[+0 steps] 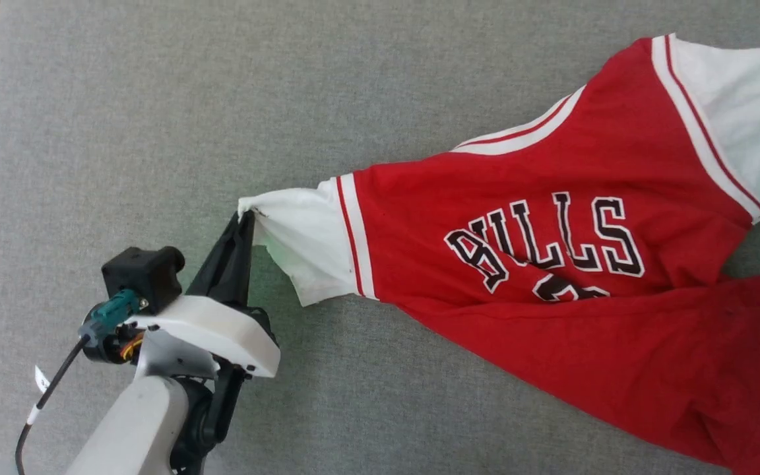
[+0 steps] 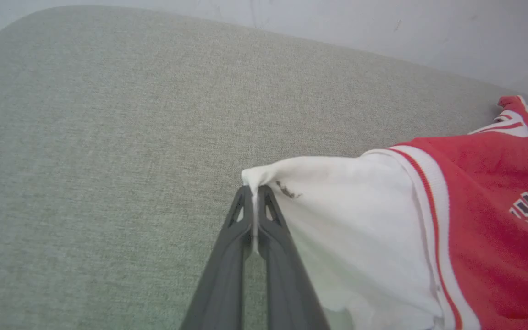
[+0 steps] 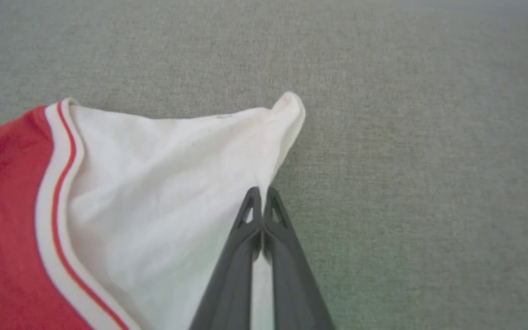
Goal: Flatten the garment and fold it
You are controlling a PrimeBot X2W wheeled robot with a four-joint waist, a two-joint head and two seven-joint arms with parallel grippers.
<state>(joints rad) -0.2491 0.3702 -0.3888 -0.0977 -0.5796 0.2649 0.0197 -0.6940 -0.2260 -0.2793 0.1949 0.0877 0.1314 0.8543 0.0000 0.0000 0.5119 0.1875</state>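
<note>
The garment (image 1: 551, 264), a red jersey T-shirt with white sleeves and black block letters, lies stretched slantwise across the grey padded surface, its lower part bunched at the lower right. My left gripper (image 1: 246, 216) is shut on the tip of one white sleeve (image 1: 301, 244). In the left wrist view the left gripper (image 2: 255, 190) pinches a peak of white cloth (image 2: 337, 220). In the right wrist view my right gripper (image 3: 261, 190) is shut on the edge of the other white sleeve (image 3: 163, 192), white cloth showing between its fingers. That sleeve (image 1: 736, 112) reaches the head view's right edge.
The grey fabric surface (image 1: 221, 99) spreads wide to the left of and behind the garment. Its rounded far edge (image 2: 291, 34) meets a pale wall in the left wrist view. A cable (image 1: 50, 389) hangs from my left wrist.
</note>
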